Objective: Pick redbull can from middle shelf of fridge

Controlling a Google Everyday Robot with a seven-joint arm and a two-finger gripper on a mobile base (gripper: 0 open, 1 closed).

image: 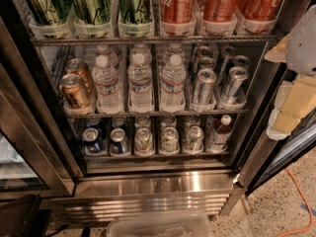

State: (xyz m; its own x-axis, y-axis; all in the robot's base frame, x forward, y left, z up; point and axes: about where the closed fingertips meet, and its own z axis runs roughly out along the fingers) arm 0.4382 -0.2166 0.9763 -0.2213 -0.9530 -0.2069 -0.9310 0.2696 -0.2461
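Redbull can (233, 85) stands upright at the middle shelf's (148, 114) right end, left of the gripper (291, 107) at the frame's right edge; the jaws are open.

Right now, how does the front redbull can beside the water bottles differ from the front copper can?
The redbull can is slim, silver; the copper can is fatter and brown. The redbull can stands right of the water bottles, the copper can left. Both stand frontmost on the middle shelf. The end effector is outside the fridge, right.
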